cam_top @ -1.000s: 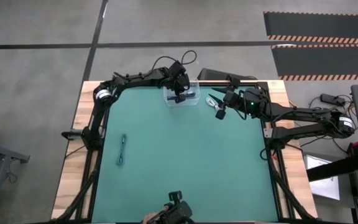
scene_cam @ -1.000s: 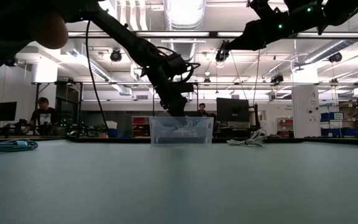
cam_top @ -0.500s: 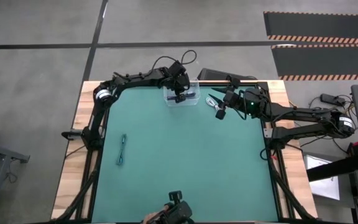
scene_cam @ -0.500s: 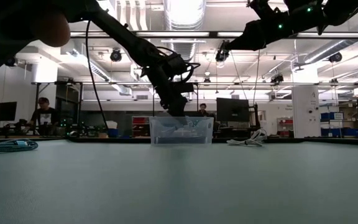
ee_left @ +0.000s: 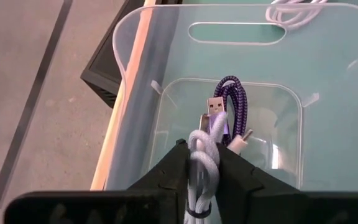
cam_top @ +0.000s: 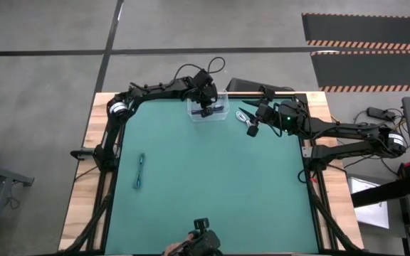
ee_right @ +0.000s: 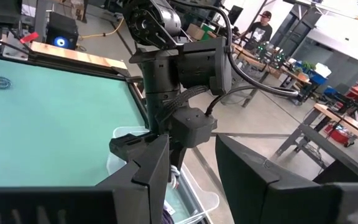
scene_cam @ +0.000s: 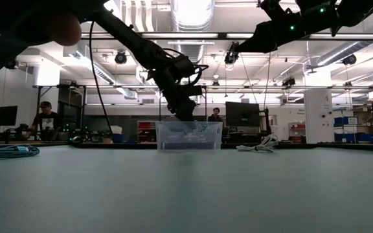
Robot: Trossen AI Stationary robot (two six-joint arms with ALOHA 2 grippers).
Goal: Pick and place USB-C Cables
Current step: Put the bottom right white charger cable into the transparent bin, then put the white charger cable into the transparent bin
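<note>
The white cable [ee_left: 202, 163] is a braided cord folded into a tight bundle, and the left gripper [ee_left: 202, 171] holds it pinched between its two dark fingers directly above the clear bin [ee_left: 129, 74]. The step in hand looks like the drop: a clean release would keep the bundle centred over the bin floor, low enough that the springy loops do not bounce out over the rim, with the fingers parting fully before the arm lifts so the cord's weave does not snag on a pad.

Inside the bin lies a purple braided cable [ee_left: 232, 106], coiled long and narrow, its silver plug bare at one end; it sits toward the middle of the floor. The bin itself is thin transparent plastic with rounded corners and a slotted handle hole in its far wall, smooth and likely slippery.

In the high view the bin [cam_top: 221, 114] sits at about twelve o'clock on the green mat [cam_top: 212, 185], near the far edge. A second white cable [cam_top: 243, 114] lies loose on the mat just beside the bin at its three o'clock side. The teal cable [cam_top: 140, 171] rests well apart, toward nine o'clock, stretched thin and straight.

The right gripper [cam_top: 252, 129] hovers near the loose white cable with its fingers spread and nothing between them, though its height above the mat is hard to judge.
</note>
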